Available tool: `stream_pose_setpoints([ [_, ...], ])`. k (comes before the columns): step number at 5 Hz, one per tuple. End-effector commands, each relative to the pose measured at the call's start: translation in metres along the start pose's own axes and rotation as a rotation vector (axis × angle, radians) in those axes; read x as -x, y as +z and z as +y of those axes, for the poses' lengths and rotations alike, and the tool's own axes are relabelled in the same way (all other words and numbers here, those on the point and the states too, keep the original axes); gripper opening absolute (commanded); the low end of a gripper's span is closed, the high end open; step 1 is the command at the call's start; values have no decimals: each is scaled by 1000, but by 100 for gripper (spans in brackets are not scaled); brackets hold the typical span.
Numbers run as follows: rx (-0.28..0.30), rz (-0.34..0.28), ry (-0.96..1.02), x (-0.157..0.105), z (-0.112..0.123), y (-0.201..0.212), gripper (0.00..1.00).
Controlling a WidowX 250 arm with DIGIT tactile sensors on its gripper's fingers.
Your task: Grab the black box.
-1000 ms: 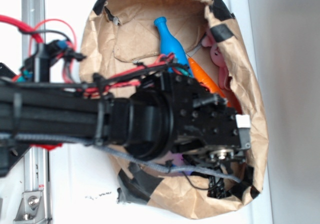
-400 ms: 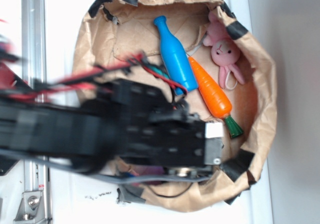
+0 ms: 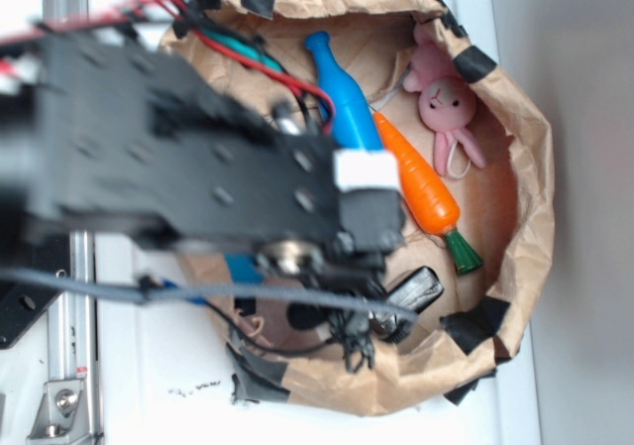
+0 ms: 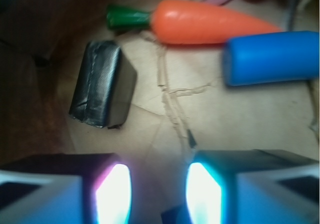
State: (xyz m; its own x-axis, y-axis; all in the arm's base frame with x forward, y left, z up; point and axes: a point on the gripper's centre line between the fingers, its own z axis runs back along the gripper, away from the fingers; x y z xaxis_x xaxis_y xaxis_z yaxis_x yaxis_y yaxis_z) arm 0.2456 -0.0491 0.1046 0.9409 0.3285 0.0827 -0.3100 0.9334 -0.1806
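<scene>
Lying untouched beside the carrot (image 4: 200,20), the black box (image 4: 102,83) sits apart from the parted, empty jaws.

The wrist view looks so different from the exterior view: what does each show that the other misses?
Only the wrist view shows the end effector, open, with bare paper between its fingertips and the black box lying ahead to one side. Only the exterior view shows the whole paper bag, the whole pink bunny and the arm. Both show the orange carrot, the blue bottle and the black box.
</scene>
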Motion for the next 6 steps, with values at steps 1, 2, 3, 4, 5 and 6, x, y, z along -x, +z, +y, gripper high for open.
stream_pose_setpoints([
  [1, 109, -79, 16, -19, -4, -6, 100],
  [2, 122, -79, 19, -34, -14, -16, 100],
  [3, 125, -59, 10, -53, -24, -30, 100],
  [4, 98, -7, -12, -65, -34, -61, 100],
  [5, 77, 117, -64, -64, -42, -89, 100],
  [6, 121, 176, -78, -51, -42, -75, 72],
])
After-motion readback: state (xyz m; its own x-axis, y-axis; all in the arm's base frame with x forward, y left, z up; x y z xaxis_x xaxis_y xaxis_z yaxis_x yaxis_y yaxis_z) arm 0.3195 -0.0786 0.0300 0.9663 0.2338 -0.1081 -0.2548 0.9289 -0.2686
